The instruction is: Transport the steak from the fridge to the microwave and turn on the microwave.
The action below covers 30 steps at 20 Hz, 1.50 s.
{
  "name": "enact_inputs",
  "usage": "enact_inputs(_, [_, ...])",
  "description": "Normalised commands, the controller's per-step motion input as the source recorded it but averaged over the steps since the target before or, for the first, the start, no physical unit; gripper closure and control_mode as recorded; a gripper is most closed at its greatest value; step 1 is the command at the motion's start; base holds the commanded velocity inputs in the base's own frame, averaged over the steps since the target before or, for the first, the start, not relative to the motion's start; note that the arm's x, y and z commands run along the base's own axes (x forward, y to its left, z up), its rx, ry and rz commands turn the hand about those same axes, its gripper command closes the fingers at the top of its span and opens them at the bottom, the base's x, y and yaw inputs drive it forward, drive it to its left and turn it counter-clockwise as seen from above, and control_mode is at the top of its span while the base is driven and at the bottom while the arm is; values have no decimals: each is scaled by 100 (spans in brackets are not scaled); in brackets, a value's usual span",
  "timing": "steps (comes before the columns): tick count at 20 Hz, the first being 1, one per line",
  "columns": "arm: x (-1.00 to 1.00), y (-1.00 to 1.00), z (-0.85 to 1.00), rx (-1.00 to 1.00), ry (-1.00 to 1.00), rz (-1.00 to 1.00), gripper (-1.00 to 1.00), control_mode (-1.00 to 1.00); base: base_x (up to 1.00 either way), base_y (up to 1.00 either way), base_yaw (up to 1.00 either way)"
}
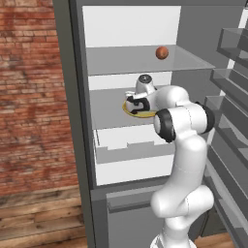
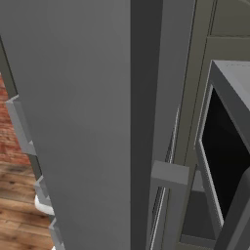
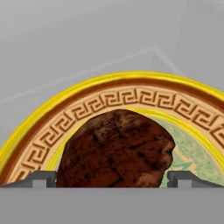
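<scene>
The fridge (image 1: 72,121) stands open, its white inside and flat shelves showing. On the middle shelf lies a yellow-rimmed plate (image 1: 129,112) with a Greek-key band (image 3: 131,98). The steak (image 3: 116,148), dark reddish-brown and lumpy, rests on that plate. My gripper (image 1: 137,107) reaches down over the plate; in the hand view the gripper (image 3: 112,179) is open, with one fingertip (image 3: 43,178) left of the steak and the other right of it, close to its sides. The microwave (image 2: 222,161) with its dark window shows at the right of the right base view, beside the fridge's grey side (image 2: 88,122).
A smooth orange-brown ball (image 1: 162,52) sits on the upper shelf. A pale drawer (image 1: 131,152) lies below the plate's shelf. The fridge door's shelves (image 1: 227,97) stand along the right. A brick wall (image 1: 29,97) and wooden floor (image 1: 38,218) are at the left.
</scene>
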Motion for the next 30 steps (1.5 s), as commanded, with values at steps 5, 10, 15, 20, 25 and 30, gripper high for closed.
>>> enact_inputs(5, [6,0,-18,0,5,-7,-100,-100,0,0,0])
enact_inputs(10, [7,0,-18,0,3,-7,100,-100,0,0,0])
enact_inputs(15, [6,0,-20,0,8,-7,100,-100,0,0,0])
enact_inputs(20, [-18,-1,-24,0,1,-6,100,-100,0,0,0])
enact_inputs(25, [-24,-3,-20,0,0,-6,100,-100,0,0,0])
enact_inputs(30, [-17,-3,-8,2,-9,-3,100,-100,0,0,0])
